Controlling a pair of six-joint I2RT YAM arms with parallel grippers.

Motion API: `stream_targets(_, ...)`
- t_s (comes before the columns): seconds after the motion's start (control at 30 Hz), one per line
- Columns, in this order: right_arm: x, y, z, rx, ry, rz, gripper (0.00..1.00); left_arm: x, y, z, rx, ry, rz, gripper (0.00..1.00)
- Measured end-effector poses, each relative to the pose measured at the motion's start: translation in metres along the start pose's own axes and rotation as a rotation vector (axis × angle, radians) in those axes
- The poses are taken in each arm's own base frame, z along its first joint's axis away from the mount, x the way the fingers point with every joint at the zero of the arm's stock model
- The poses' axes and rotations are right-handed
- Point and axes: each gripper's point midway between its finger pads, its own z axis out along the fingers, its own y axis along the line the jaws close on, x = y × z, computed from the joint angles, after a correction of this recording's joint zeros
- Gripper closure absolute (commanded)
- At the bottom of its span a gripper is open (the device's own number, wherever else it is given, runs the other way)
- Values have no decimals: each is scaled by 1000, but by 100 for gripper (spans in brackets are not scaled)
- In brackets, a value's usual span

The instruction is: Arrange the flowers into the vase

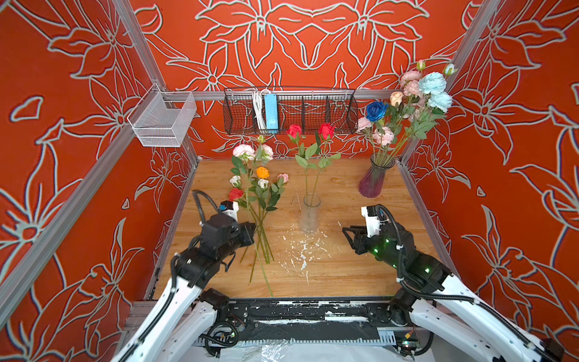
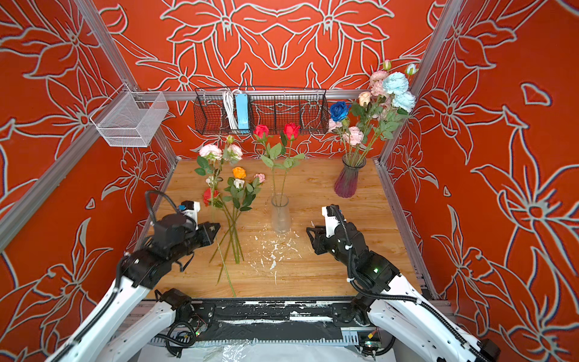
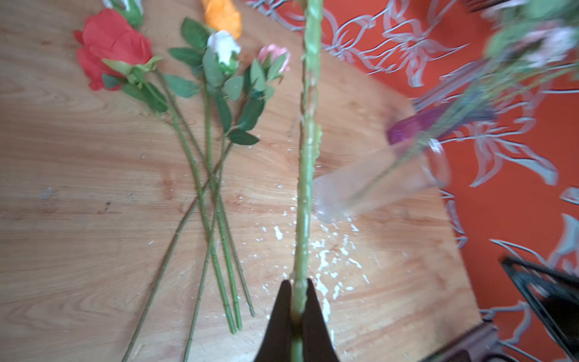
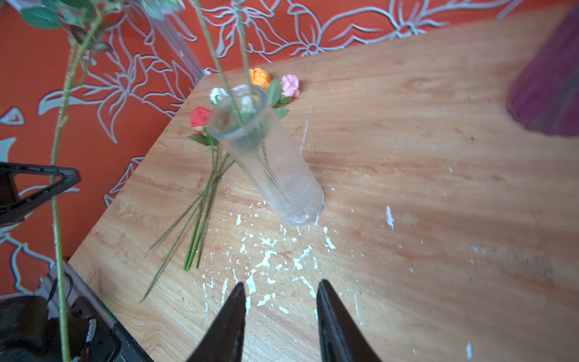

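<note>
Left gripper (image 3: 297, 282) clenched on one pink peony stem (image 3: 308, 125); right gripper (image 4: 281, 282) parted, empty.
Held stem runs near-to-far, its two blooms raised at the far end. One clear glass vase (image 1: 309, 216) stands to its right, between both grippers, holding two red roses (image 1: 294, 130). Five loose roses (image 1: 262, 172) lie left of it on the wooden table (image 1: 360, 266); one purple vase (image 1: 372, 185), far right, is full.

The wooden table (image 1: 344, 269) is bare in front of the clear glass vase (image 1: 309, 216) and to its right, up to the purple vase (image 1: 374, 183) in the back corner. On the left, loose flowers (image 1: 263, 200) cover the board, and the pink peony stem (image 3: 308, 156) clamped in the left gripper (image 3: 296, 285) stands up over them. Two red roses (image 1: 326, 131) rise from the clear vase.
</note>
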Motion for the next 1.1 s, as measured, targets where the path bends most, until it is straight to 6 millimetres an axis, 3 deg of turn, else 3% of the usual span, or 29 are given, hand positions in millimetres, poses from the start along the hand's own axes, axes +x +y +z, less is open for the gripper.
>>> stream_targets(0.1, -14, 20, 1, -69, 12, -20, 49, 0, -13, -26, 122, -86, 24, 100)
stream_targets(0.23, -33, 55, -2, -213, 6, -36, 48, -17, -43, -48, 274, -187, 80, 100)
stream_targets(0.4, -69, 102, -18, -407, -55, -59, 41, -31, -87, -40, 417, -161, 162, 100)
stream_targets(0.57, -102, 135, -34, -539, -132, -84, 38, -28, -159, -26, 577, -82, 315, 100)
stream_targets(0.7, -114, 148, -42, -597, -160, -91, 36, -19, -210, -13, 670, -39, 409, 100)
stream_targets(0.8, -118, 151, -50, -618, -182, -95, 36, -13, -235, -4, 709, -27, 445, 100)
stream_targets(0.97, -125, 153, -63, -631, -225, -102, 37, -4, -264, 13, 741, -11, 471, 100)
stream_targets(1.1, -131, 149, -61, -600, -253, -95, 45, 6, -280, 20, 762, 1, 491, 100)
